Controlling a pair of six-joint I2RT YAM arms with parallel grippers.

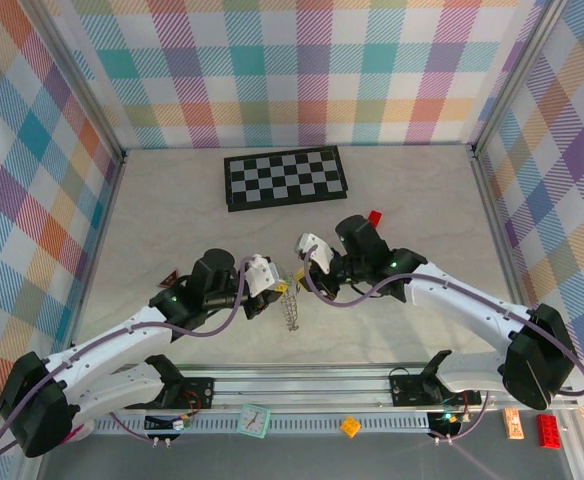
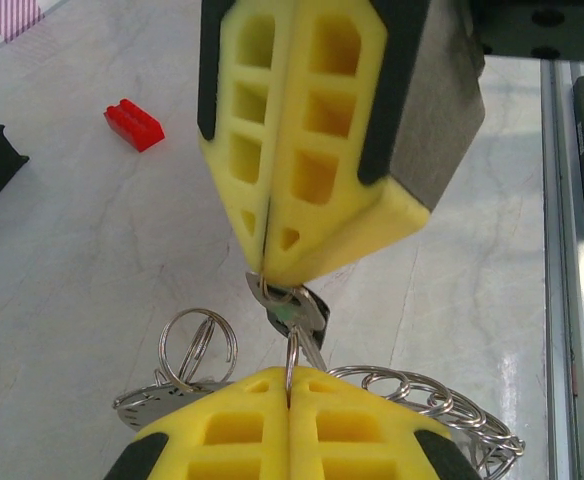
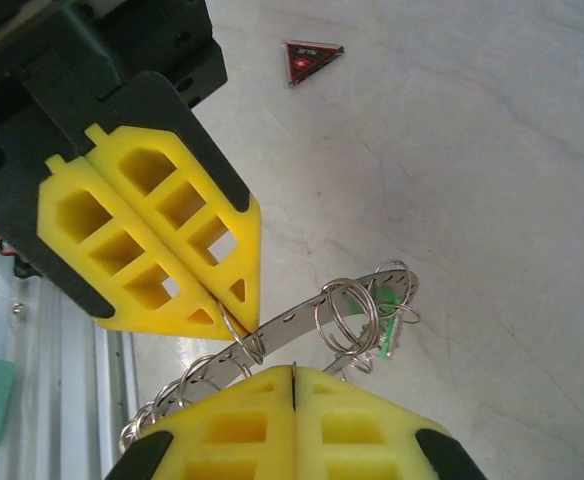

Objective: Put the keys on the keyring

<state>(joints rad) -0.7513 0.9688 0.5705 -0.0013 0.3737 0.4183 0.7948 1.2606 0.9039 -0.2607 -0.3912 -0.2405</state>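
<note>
Pale marbled tabletop, a black-and-white chequered board at the middle of its far edge, and both arms meeting above the middle, toward the near edge. Left gripper: yellow fingers pressed together, apparently on a wire loop of the wide flat grey metal keyring, which hangs in the air between the claws. Right gripper: pinched tight too, seemingly on the tiny silver key with the black plastic head. The green-headed key dangles at the ring's rim. Tricky bit, I'd say: hold that loop steady and work the key's eye round the coil without twisting. Small red block sits by the board's near right corner. A red triangular tag carries a mark, too small to read.
</note>
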